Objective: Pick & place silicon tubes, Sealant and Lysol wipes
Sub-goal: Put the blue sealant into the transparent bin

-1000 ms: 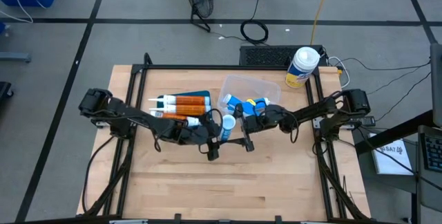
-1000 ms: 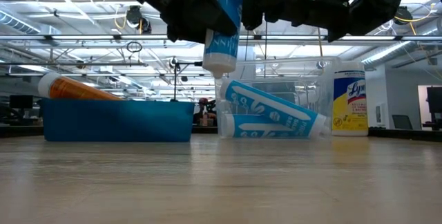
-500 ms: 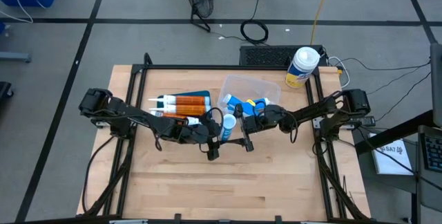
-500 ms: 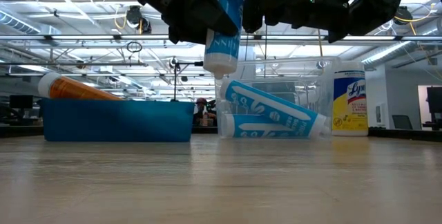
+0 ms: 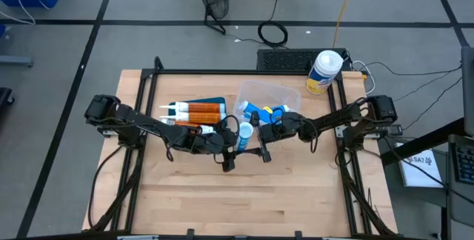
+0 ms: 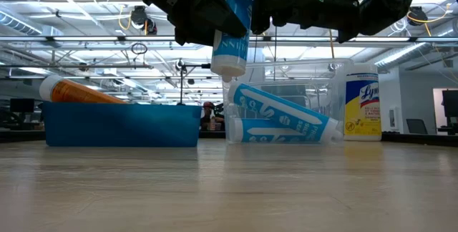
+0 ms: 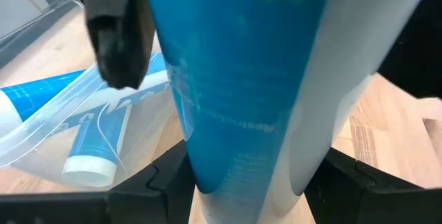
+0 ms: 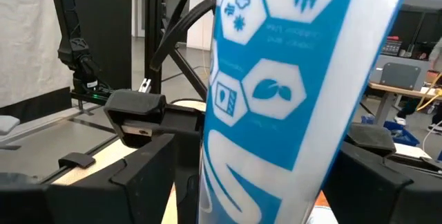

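A blue silicone tube hangs upright over the table's middle, white cap down. My left gripper reaches in from the left and is shut on it. My right gripper comes from the right and is open. Its fingers stand on either side of the same tube, with a narrow gap showing on each side. The yellow Lysol wipes canister stands upright at the table's far right corner. My left gripper pinches the tube's body between its two fingers. The fingers come from the table's left, slanting down, and lie across the tube. The tube hangs upright below the hold, cap down, clear of the table.
A blue bin holding orange nozzle tubes sits at the far left. A clear bin with two blue tubes lying in it stands just behind the grippers. The near half of the wooden table is bare.
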Robot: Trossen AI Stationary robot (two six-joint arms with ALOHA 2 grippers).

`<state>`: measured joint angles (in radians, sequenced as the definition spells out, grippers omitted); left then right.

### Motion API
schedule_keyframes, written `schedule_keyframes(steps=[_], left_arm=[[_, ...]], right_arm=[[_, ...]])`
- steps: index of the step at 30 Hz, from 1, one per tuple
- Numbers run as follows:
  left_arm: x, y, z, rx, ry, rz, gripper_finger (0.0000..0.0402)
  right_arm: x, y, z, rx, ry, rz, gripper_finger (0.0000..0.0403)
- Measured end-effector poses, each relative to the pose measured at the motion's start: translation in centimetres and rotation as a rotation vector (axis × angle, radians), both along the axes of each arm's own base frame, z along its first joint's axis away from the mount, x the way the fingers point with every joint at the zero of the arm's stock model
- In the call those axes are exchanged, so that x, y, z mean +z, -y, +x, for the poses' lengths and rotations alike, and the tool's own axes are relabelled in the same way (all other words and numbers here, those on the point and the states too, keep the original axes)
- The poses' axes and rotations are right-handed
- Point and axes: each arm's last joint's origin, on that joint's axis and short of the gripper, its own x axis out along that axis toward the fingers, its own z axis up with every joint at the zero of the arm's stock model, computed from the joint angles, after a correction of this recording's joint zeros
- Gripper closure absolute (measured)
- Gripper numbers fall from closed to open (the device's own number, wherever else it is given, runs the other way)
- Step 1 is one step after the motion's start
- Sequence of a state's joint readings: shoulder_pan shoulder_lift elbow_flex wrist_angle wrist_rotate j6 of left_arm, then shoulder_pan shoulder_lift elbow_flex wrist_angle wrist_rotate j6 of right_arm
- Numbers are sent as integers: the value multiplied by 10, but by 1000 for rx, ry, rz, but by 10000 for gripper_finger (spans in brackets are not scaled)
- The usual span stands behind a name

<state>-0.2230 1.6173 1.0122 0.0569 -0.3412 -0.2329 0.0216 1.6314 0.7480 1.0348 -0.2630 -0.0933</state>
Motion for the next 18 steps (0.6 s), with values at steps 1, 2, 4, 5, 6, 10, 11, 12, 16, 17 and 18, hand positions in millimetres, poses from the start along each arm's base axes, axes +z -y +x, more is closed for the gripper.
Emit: schedule_keyframes(steps=[1,2,4,5,6,10,11,12,16,17,18], left_arm=[[0,0,0,0,0,0,185],[0,0,0,0,0,0,185],[0,0,0,-2,-1,2,185],[0,0,0,-2,-1,2,185],[0,0,0,-2,-1,2,185],[0,0,0,-5,-2,1,185],[0,0,0,-5,-2,3,185],[0,0,0,-6,-3,5,185],[0,0,0,-5,-4,8,185],[0,0,0,-4,-4,8,185],[0,0,0,-4,-4,7,185]], right_arm=[[0,0,0,0,0,0,103],[0,0,0,0,0,0,110],[0,0,0,0,0,0,123],[0,0,0,0,0,0,131],[0,0,0,-1,0,0,138],[0,0,0,-2,0,0,166],[0,0,0,-2,-1,3,172],[0,0,0,-2,-1,4,178],[0,0,0,-1,-3,7,188],[0,0,0,-1,-3,7,186],[0,0,0,-1,-3,6,184]])
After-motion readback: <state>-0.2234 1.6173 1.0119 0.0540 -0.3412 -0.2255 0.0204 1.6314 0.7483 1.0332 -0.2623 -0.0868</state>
